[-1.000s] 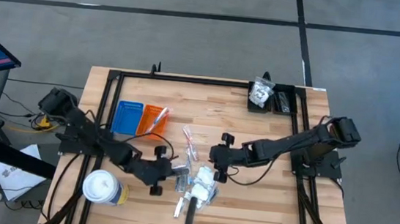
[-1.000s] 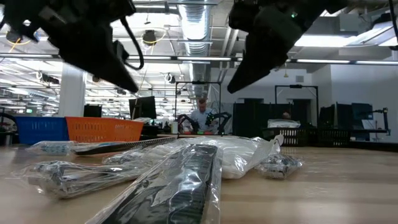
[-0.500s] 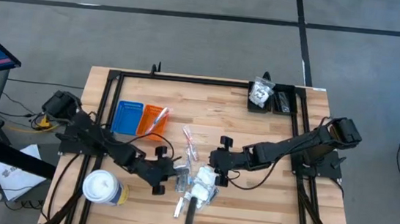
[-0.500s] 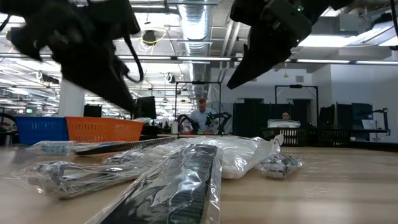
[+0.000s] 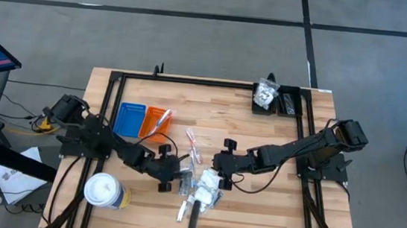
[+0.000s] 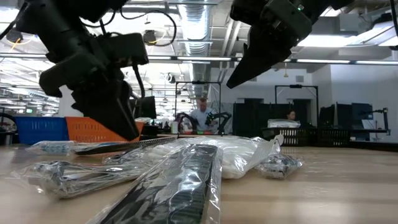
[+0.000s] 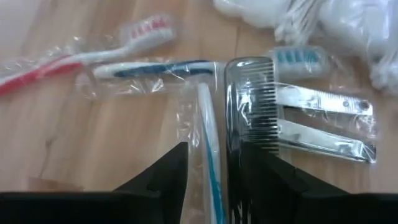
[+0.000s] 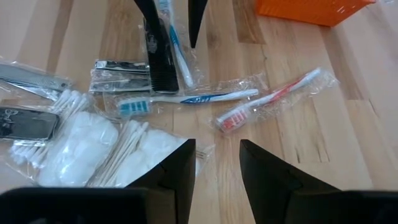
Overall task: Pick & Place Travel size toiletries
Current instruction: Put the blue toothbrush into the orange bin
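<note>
1. Since a second ago the left gripper (image 5: 175,180) has dropped lower and spread its fingers apart; the right gripper (image 5: 216,164) has barely shifted.
2. The left gripper is released and holds nothing. In its wrist view a wrapped blue-and-white toothbrush (image 7: 208,149) lies straight ahead between its two fingers, its long axis running in line with the reach, away from the gripper.
3. Just beside that toothbrush, on the side of one finger, lies a wrapped black comb (image 7: 252,99), parallel to it (close enough that closing might catch both).
4. Beyond the fingertips a second blue toothbrush (image 7: 149,68) lies crosswise, and a red one (image 7: 81,53) lies farther off at a slant.
5. The right gripper hangs above the pile with its fingers parted a little and nothing between them; packets of cotton swabs (image 8: 134,149) and cotton pads (image 8: 78,146) lie just ahead of it.
6. The left arm is the nearer one to the straddled toothbrush.
7. Hard to make out: the near end of the toothbrush passes out of sight under the wrist, and from table height the clear wrappers overlap, so which item touches which is unclear.
</note>
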Robot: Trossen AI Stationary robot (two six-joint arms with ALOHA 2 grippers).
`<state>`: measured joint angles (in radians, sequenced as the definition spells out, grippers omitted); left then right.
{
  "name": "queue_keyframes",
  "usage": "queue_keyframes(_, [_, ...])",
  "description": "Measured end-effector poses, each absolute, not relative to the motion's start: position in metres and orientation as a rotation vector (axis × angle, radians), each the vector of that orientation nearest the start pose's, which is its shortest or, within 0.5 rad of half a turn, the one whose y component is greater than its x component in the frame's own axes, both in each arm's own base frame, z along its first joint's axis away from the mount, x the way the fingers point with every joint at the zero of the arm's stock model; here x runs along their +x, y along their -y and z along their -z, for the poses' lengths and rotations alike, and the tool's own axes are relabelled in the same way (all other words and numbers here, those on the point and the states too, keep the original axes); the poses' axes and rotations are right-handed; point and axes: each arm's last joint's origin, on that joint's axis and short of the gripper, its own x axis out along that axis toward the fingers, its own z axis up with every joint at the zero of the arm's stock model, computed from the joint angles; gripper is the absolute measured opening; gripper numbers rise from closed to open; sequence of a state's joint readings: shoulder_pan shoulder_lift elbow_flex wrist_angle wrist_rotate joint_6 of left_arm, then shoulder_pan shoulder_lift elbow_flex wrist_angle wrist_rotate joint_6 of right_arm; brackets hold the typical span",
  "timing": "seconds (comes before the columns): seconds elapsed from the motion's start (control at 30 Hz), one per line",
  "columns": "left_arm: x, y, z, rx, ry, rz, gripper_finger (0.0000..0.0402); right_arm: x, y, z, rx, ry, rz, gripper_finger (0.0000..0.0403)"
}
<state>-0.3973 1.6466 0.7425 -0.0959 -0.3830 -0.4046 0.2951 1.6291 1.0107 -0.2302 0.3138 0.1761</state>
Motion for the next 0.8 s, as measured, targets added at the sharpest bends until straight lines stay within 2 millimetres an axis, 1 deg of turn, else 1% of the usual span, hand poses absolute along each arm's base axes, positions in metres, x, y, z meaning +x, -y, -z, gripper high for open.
queue_keyframes(0.33, [0.274,0.096,-0.122,-0.039,-0.946,-0.173,0.0147,0.321,-0.088,-0.202,-0.091,-0.803,0.087,0.0117])
queue_keyframes(0.47, [0.276,0.093,-0.118,-0.065,-0.96,-0.189,0.0143,0.321,-0.088,-0.202,-0.123,-0.805,0.073,0.0117])
queue_keyframes(0.63, [0.278,0.087,-0.112,-0.118,-0.999,-0.197,0.0113,0.321,-0.087,-0.202,-0.168,-0.808,0.056,0.0117])
queue_keyframes(0.8, [0.279,0.084,-0.11,-0.199,-1.001,-0.238,0.0064,0.321,-0.087,-0.202,-0.224,-0.811,0.032,0.0117])
